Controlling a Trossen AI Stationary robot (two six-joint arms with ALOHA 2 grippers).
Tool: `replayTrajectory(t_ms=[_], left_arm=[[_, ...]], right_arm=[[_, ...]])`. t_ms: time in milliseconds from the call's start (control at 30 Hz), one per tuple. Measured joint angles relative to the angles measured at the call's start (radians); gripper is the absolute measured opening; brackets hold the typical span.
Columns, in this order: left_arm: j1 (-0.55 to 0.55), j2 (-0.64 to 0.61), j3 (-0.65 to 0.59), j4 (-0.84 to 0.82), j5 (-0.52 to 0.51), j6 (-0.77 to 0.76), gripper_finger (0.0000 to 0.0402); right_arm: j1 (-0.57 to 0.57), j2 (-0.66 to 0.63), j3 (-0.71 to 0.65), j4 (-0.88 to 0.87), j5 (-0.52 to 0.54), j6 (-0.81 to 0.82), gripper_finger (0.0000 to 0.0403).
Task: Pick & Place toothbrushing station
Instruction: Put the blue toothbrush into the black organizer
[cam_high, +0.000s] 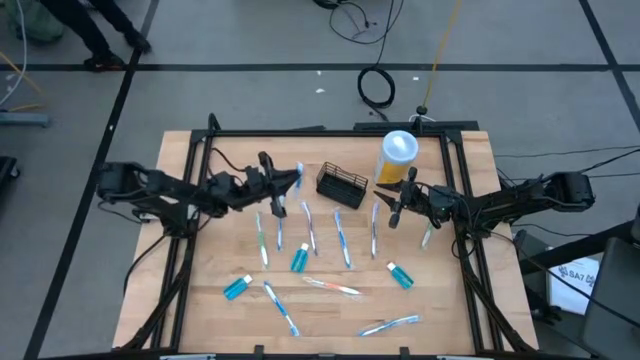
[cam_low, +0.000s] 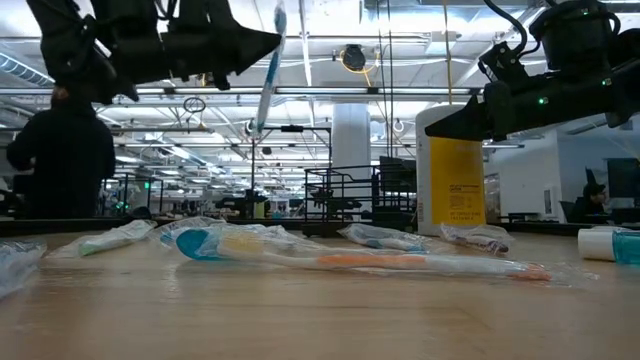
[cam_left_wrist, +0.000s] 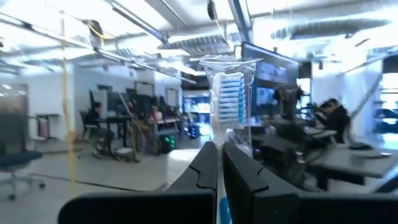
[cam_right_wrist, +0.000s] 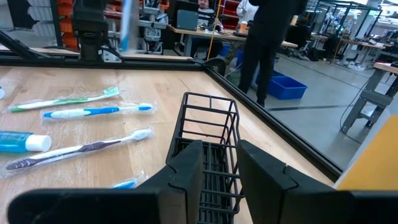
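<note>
**High view: brush aloft, caddy waiting at twelve o'clock**

High view shows us the black wire caddy standing near the table's far edge, roughly at twelve o'clock from the table's middle, with the white-and-yellow canister just beside it toward two o'clock. Our left gripper hangs above the boards at about nine o'clock from the caddy, fingers pressed together on a wrapped blue-and-white toothbrush that stands upright, bristle head uppermost, clear of the table. Our right gripper sits at about four o'clock from the caddy, fingers partly spread; its wrist view looks straight along the caddy's rim, and we cannot tell whether it touches the wire.

We judge the step in hand to be carrying the brush over the caddy and lowering it in. To do that well, we should keep the brush vertical, centre its lower end over the open top rather than the rim, and descend slowly. The caddy looks light and could tip or slide if nudged, so our right gripper may steady it. Loose wrapped brushes lie scattered around six o'clock.
</note>
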Motion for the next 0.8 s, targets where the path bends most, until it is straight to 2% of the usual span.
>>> replayTrajectory(t_ms=[167, 333, 800], left_arm=[[0.030, 0.083, 0.069, 0.015, 0.009, 0.035, 0.0004], [0.055, 0.171, 0.184, 0.010, 0.094, 0.051, 0.0004], [0.141, 0.363, 0.390, -0.019, 0.097, 0.084, 0.0003]], right_arm=[[0.000, 0.000, 0.000, 0.000, 0.000, 0.000, 0.0093], [0.000, 0.000, 0.000, 0.000, 0.000, 0.000, 0.0093], [0.000, 0.000, 0.000, 0.001, 0.000, -0.007, 0.0093]])
